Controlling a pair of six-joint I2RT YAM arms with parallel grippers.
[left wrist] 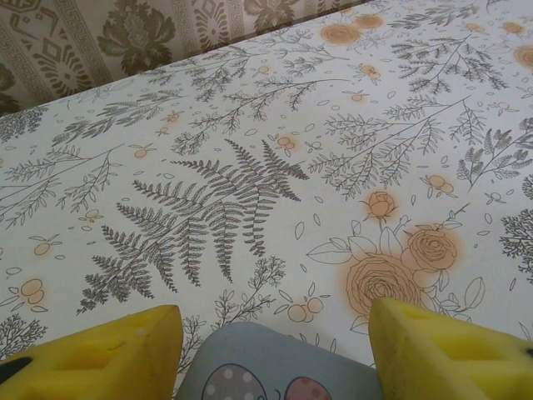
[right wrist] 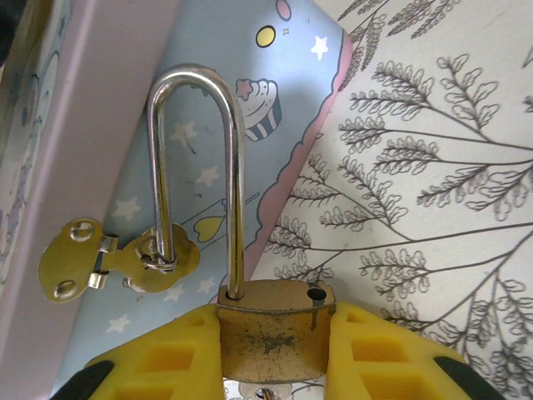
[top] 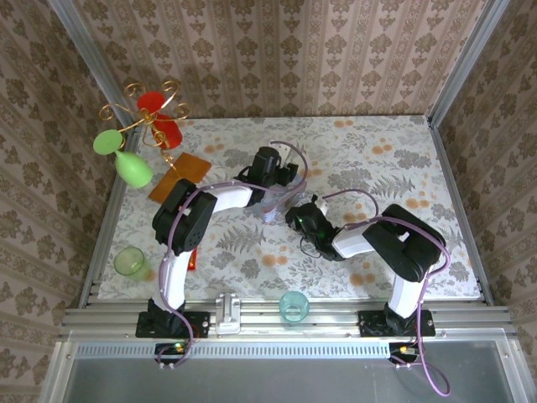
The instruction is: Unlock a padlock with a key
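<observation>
Since both wrists crowd together mid-tabletop (top: pixel 377 159) in the top view, the spot where they meet is hard to read. The tin (top: pixel 273 208) is mostly covered, just a pale sliver below the left wrist.

Right wrist view: the brass padlock (right wrist: pixel 268 333) body is clamped between the right jaws, with yellow fingers (right wrist: pixel 379 358) pressed on both flanks. The bottom of the body shows just above the frame edge. The silvery shackle (right wrist: pixel 196 167) stands upright with one leg seated in the body. The other leg is threaded through the ring of the tin's brass hasp (right wrist: pixel 125 262). A small open hole shows on the body top beside the seated leg. The padlock sits against the pale blue star-printed tin face, near the tin's edge next to the tabletop.

Left wrist view: the left jaws stand apart, yellow fingers (left wrist: pixel 108 350) cut off at the bottom, with a rounded tin corner (left wrist: pixel 275 371) between them. Contact or gap, cannot tell.

The left arm (top: pixel 180 222) rises from its base, elbow folded, forearm reaching right to centre. The right arm (top: pixel 403 239) mirrors it, forearm reaching left, wrist beside the tin.
</observation>
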